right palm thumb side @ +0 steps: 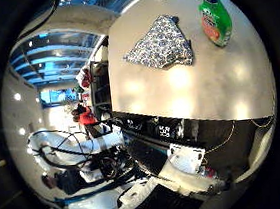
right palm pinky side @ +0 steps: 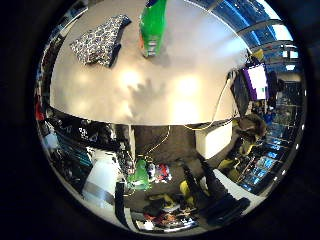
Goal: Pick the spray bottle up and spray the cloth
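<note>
Green spray bottle [right palm thumb side: 216, 22] upright on white table [right palm thumb side: 188, 89], just beside patterned cloth [right palm thumb side: 161, 44], cloth at bottle's 9 o'clock in thumb-side view. Both small, so palm probably well apart. Hand unseen; finger state cannot tell.

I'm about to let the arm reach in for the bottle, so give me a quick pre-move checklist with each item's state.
1. Spray bottle on the table, upright: ok, the green bottle stands on its base.
2. Cloth on the same table: ok, the patterned cloth lies folded beside the bottle.
3. Bottle apart from the cloth: ok, bare tabletop shows between them in both views.
4. Tabletop around the bottle free of other things: ok, only a yellow cord runs over the far edge.
5. Hand well back from the bottle: ok, both things look small and distant from the palm.
6. Nozzle facing the cloth: cannot tell, the bottle's top is cut off.
</note>
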`<state>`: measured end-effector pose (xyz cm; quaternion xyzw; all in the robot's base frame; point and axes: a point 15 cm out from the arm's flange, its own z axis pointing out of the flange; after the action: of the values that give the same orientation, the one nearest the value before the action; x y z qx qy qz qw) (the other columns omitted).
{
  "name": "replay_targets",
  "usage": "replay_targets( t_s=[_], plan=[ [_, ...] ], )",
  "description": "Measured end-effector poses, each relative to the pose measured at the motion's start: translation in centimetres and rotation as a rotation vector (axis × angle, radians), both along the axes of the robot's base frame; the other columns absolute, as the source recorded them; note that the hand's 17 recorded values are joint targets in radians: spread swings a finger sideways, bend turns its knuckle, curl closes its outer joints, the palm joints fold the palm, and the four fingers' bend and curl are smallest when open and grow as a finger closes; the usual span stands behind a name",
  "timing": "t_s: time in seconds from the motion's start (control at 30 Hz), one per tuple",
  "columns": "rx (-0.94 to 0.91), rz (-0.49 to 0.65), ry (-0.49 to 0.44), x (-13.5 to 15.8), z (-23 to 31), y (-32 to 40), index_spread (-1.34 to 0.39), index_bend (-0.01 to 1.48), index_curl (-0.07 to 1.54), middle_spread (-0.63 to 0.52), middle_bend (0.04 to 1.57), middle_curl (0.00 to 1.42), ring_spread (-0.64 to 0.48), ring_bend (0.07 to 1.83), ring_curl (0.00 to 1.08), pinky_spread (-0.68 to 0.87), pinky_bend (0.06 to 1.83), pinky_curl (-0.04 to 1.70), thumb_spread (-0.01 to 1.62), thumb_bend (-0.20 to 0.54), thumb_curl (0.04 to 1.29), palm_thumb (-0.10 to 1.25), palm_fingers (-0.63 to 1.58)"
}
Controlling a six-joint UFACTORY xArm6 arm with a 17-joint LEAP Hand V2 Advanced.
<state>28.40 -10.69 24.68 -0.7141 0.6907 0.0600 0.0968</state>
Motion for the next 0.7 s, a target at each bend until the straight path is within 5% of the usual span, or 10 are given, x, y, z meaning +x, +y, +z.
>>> replay_targets(
  t_s=[0.7],
  plan=[
    [-0.002,0.000,0.005,-0.07,-0.05,-0.12,-0.32,0.16,0.29,0.01,0.20,0.34,0.16,0.22,0.26,0.43,0.33,0.30,1.04,-0.025,0.26,0.38,0.20]
  ],
)
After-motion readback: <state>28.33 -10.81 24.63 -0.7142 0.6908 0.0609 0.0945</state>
